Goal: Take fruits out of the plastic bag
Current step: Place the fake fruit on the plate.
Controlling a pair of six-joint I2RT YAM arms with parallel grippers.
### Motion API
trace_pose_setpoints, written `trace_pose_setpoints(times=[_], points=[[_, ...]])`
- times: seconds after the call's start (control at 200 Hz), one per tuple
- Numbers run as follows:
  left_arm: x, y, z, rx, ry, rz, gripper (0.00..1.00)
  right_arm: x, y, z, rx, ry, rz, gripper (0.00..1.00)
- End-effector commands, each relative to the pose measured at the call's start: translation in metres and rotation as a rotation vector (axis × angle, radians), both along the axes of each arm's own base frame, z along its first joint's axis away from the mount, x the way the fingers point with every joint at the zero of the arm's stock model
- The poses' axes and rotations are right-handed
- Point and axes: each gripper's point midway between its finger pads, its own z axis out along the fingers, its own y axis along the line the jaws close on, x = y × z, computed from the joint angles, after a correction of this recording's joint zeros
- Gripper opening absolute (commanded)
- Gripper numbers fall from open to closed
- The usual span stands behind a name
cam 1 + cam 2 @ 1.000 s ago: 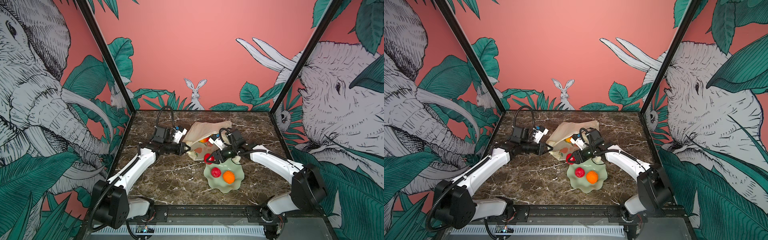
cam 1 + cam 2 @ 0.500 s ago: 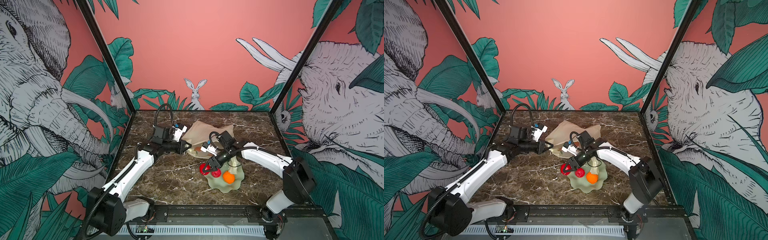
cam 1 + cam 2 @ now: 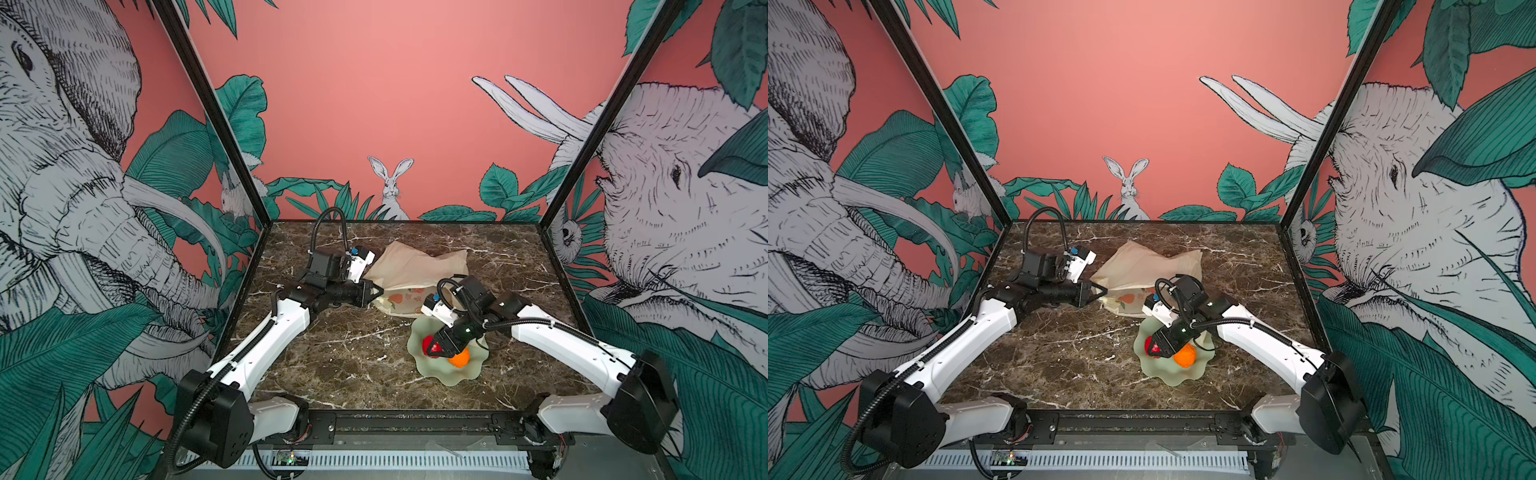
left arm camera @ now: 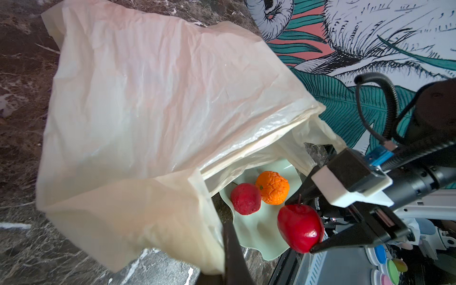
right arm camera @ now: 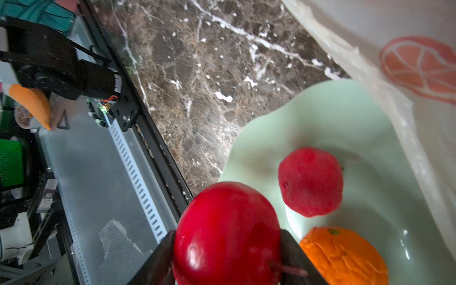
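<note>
Red and glossy, the apple (image 4: pixel 299 228) is pinched between the two fingers of the right hand (image 3: pixel 439 348). That hand now hangs just above the pale green dish (image 3: pixel 453 379), low and right of centre in both top views. A second ago it was up at the mouth of the bag (image 3: pixel 415 266), which lies mid-frame on the counter (image 3: pixel 353 345). Since then it has swung out past the dish's left rim and come back over it.

Two fruits already lie in the dish, a dull red one (image 4: pixel 245 198) and an orange (image 4: pixel 272 187). So this looks like the third fruit out, needing only to be let go.

The left hand (image 3: pixel 376 291), clamped on the bag's edge, has kept it lifted throughout. What remains inside cannot be seen.
</note>
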Motion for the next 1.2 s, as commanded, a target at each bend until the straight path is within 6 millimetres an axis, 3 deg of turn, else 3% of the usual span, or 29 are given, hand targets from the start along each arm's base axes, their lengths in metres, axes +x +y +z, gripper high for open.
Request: trace_pose_setpoints(times=[0.0, 0.26, 0.405, 0.81, 0.91, 1.025, 1.195], points=[[0.003, -0.003, 0.008, -0.009, -0.036, -0.009, 0.0, 0.003, -0.016, -0.012, -0.082, -0.047, -0.045, 0.35], [0.004, -0.006, 0.012, -0.022, -0.034, -0.019, 0.0, 0.01, -0.023, -0.029, -0.135, -0.117, -0.066, 0.4], [0.002, -0.007, 0.01, -0.018, -0.033, -0.032, 0.0, 0.012, -0.024, -0.033, -0.163, -0.162, -0.056, 0.57], [-0.007, -0.009, 0.019, -0.013, -0.067, -0.088, 0.0, -0.005, -0.017, -0.019, -0.086, -0.183, 0.004, 0.78], [-0.006, -0.01, 0.02, -0.011, -0.074, -0.091, 0.0, -0.009, -0.016, -0.02, -0.062, -0.169, 0.005, 0.88], [-0.004, -0.011, 0.021, -0.013, -0.077, -0.093, 0.0, -0.012, -0.014, -0.017, -0.03, -0.166, 0.0, 0.91], [-0.003, -0.011, 0.021, -0.016, -0.077, -0.091, 0.0, -0.007, -0.027, -0.018, -0.086, -0.214, -0.032, 0.96]])
